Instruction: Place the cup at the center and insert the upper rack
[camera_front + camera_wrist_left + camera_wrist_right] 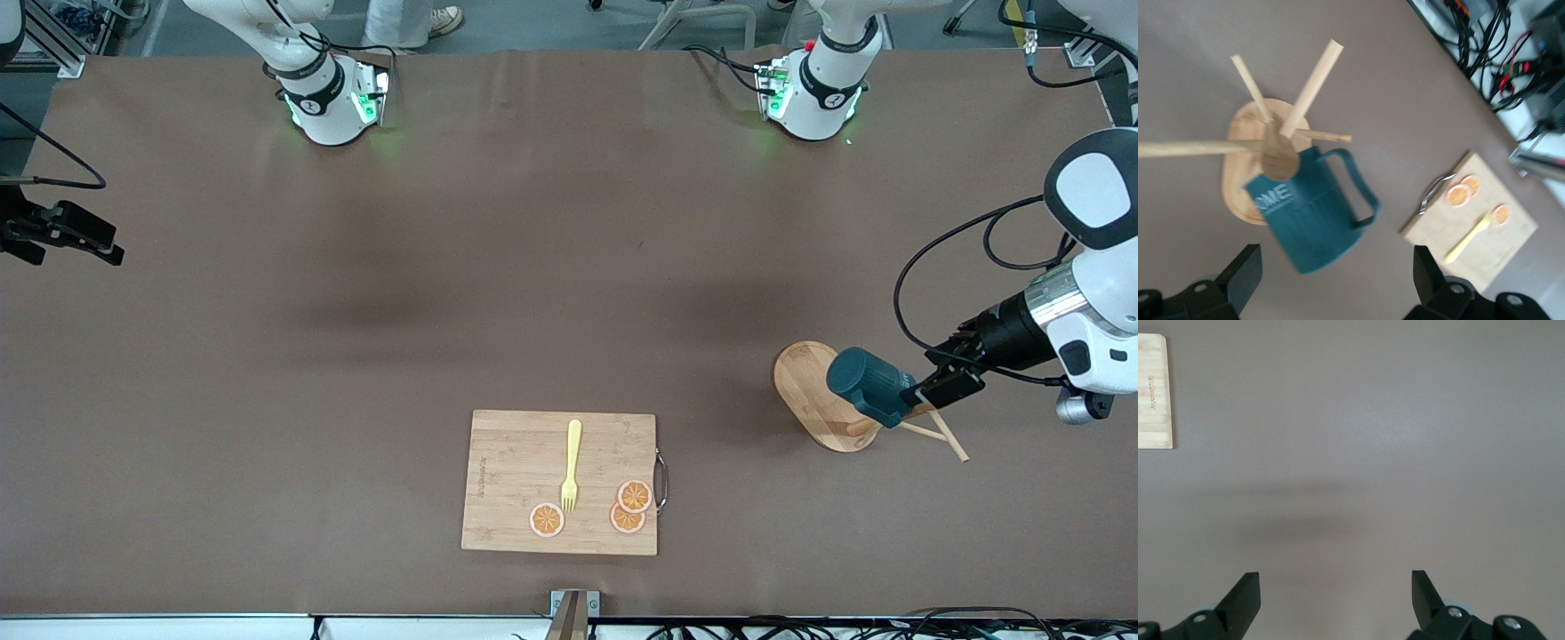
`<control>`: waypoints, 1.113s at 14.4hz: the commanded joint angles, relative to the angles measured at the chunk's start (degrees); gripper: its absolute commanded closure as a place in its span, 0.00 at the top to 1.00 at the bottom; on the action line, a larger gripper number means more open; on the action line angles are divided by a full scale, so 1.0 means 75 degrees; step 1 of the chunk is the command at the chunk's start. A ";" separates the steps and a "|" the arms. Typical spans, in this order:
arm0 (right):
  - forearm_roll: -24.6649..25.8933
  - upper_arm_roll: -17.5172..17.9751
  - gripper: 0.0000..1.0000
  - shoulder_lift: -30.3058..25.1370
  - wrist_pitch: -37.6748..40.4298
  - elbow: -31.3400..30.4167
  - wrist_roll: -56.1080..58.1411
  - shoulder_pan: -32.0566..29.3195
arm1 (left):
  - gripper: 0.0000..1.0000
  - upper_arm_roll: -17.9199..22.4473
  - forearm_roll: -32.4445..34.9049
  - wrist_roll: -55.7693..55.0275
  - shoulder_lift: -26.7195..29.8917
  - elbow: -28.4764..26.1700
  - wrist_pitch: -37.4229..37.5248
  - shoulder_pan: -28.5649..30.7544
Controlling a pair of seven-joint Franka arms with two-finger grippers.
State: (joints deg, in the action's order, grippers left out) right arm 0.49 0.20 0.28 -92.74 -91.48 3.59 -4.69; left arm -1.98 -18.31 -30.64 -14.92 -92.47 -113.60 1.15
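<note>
The dark teal cup (867, 384) hangs tilted on the light wooden upper rack (811, 391), above its oval base, toward the left arm's end of the table. In the left wrist view the cup (1313, 210) hangs with its mouth over a peg of the upper rack (1278, 150). My left gripper (929, 391) is open beside the cup's bottom; its fingers (1245, 273) stand wide with the cup clear of them. My right gripper (98, 247) waits open over bare table at the right arm's end, its fingers (1245, 593) holding nothing.
A rectangular cutting board (516, 480) lies near the front edge of the table, carrying a yellow fork (571, 465) and three orange slices (634, 495). Its corner (1155, 390) shows in the right wrist view. Cables run along the table's edge (1485, 47).
</note>
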 commanded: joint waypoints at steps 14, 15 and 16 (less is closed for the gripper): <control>0.0122 0.0009 1.00 -0.0202 -0.0068 -0.0190 -0.0080 0.0016 | 1.00 -0.0075 0.1528 0.4074 0.2423 -0.0748 0.1705 0.0537; 0.0110 -0.0003 1.00 -0.0202 -0.0068 -0.0190 -0.0080 0.0016 | 1.00 -0.0075 0.1528 0.4074 0.2447 -0.0737 0.1705 0.0526; 0.0122 -0.0003 1.00 -0.0190 -0.0080 -0.0190 -0.0080 0.0016 | 1.00 -0.0075 0.1528 0.4074 0.2447 -0.0725 0.1705 0.0514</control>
State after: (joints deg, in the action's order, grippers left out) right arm 0.53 0.19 0.28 -92.75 -91.46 3.59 -4.69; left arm -2.10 -7.87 -0.97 2.09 -96.80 -101.02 4.83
